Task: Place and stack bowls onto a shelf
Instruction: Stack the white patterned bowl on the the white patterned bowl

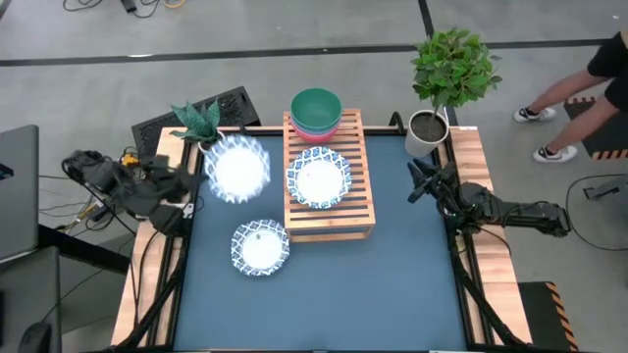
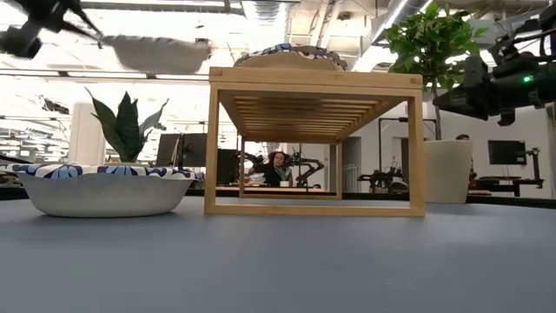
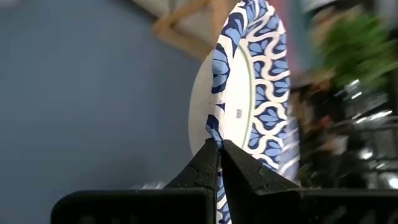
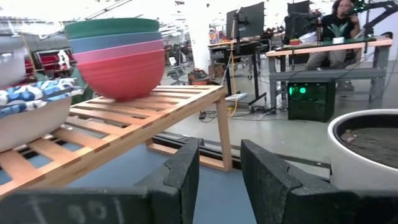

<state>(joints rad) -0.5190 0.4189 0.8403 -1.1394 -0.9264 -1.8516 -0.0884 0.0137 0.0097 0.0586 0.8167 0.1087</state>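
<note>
My left gripper (image 1: 192, 179) is shut on a blue-and-white patterned bowl (image 1: 235, 169), held high above the table left of the shelf (image 1: 329, 211); the low view shows the bowl (image 2: 156, 52) above the shelf top's height. A second patterned bowl (image 1: 318, 177) sits on the shelf's slats. A third (image 1: 260, 245) rests on its base on the blue table. A teal-green bowl (image 1: 316, 102) is nested in a pink bowl (image 4: 124, 74) at the shelf's far end. My right gripper (image 1: 420, 183) is open and empty, to the right of the shelf. My left gripper pinches the bowl's patterned rim (image 3: 213, 134) on the side toward the table's left edge. One finger is on the inner side of the rim and one on the outer side. The fingers come roughly level from the table's left. The bowl is lifted clear, mouth up, about level.
A white pot with a leafy plant (image 1: 428, 127) stands at the far right corner. A spiky plant (image 1: 196, 123) stands at the far left, close to the held bowl. A person (image 1: 579, 88) stands beyond the table's right. Bare blue tabletop (image 1: 373, 284) lies toward the near edge.
</note>
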